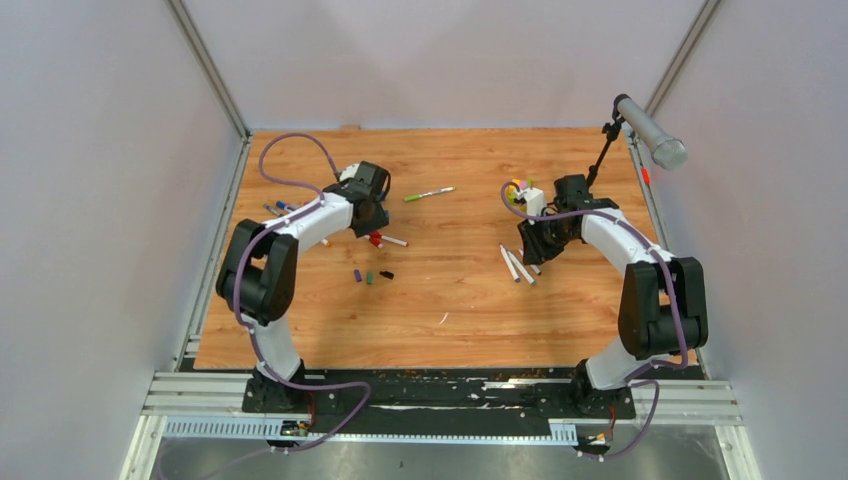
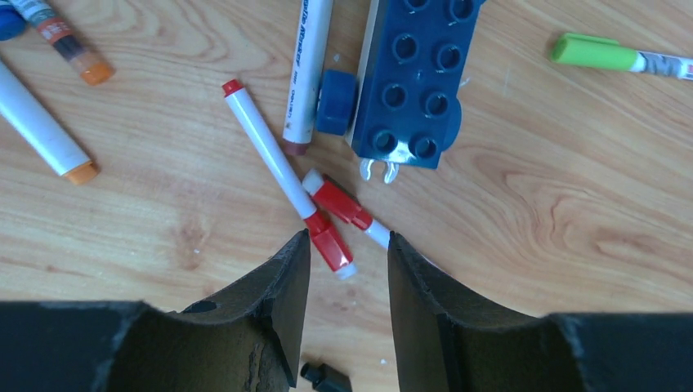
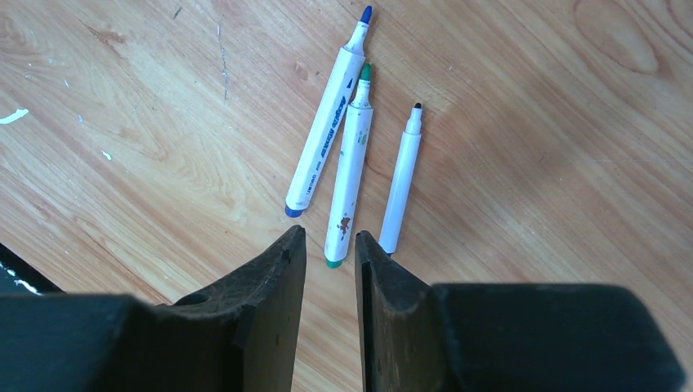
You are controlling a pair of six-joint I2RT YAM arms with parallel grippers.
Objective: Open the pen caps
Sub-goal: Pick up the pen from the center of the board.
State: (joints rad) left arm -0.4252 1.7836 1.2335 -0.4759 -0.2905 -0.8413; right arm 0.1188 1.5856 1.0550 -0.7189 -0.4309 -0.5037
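Two red-capped pens (image 2: 328, 237) beneath left hand (image 2: 348, 249), fingers (image 2: 278, 310) spread.

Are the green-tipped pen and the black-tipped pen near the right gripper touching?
Apart. The right wrist view shows a clear gap between the green-tipped pen and black-tipped pen.

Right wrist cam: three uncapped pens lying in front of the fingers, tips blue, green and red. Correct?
One slip: the third tip is black, not red. The right wrist view shows all three uncapped: the blue-tipped pen, the green-tipped pen and the black-tipped pen.
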